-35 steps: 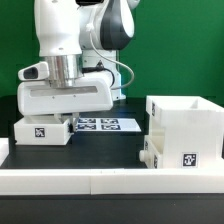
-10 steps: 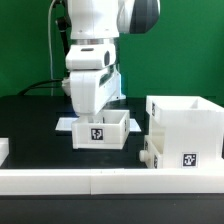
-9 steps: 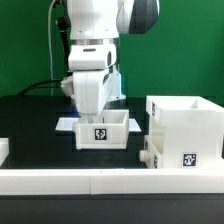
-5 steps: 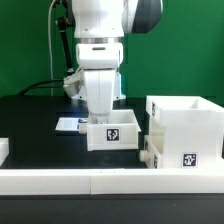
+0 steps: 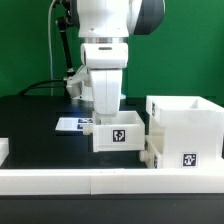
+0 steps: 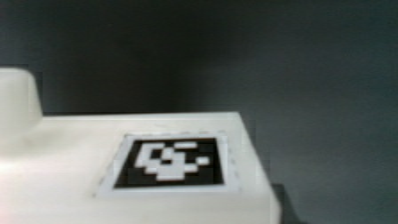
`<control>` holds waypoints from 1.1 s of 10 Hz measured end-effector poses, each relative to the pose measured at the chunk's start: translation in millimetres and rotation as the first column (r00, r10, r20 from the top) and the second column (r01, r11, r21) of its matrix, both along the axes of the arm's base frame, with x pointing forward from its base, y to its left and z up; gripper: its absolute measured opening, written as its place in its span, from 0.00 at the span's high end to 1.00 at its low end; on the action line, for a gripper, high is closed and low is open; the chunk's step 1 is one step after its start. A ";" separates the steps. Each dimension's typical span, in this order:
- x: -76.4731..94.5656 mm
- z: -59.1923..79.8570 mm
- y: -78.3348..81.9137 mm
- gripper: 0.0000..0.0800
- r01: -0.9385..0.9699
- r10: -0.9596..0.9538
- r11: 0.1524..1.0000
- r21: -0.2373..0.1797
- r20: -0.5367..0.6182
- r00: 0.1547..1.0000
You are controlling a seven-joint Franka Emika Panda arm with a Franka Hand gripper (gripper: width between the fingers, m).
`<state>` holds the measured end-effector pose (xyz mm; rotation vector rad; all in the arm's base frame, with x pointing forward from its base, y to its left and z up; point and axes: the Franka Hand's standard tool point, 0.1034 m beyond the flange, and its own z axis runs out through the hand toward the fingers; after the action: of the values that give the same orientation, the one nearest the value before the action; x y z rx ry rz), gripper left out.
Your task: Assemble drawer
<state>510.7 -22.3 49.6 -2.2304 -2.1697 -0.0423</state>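
In the exterior view my gripper (image 5: 106, 120) reaches straight down and is shut on the rear wall of a low white tray (image 5: 124, 136), whose square tag faces the camera. The fingertips are hidden by the tray. The tray hangs just left of the tall white shell (image 5: 186, 122), close to it but apart. A low white part (image 5: 151, 154) sticks out at the shell's lower left. In the wrist view the tray's tagged white face (image 6: 173, 162) fills the lower half over the dark table, and no fingers show.
The marker board (image 5: 72, 125) lies on the black table behind and to the exterior view's left of the tray. A long white border rail (image 5: 100, 181) runs along the front. A small white piece (image 5: 3, 150) shows at the far left edge.
The arm has carried the tray from the exterior view's left over the marker board toward the right, closer to the shell. The shell has not moved.
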 end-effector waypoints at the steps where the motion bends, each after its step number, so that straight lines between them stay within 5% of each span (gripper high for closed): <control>1: 5.8 1.1 2.5 0.94 -0.005 0.005 1.000 0.000 0.000 1.000; 11: 24.6 6.5 6.4 0.94 -0.011 0.011 1.000 -0.001 0.009 1.000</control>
<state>535.2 -15.9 56.1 -2.2233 -2.1862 -0.0516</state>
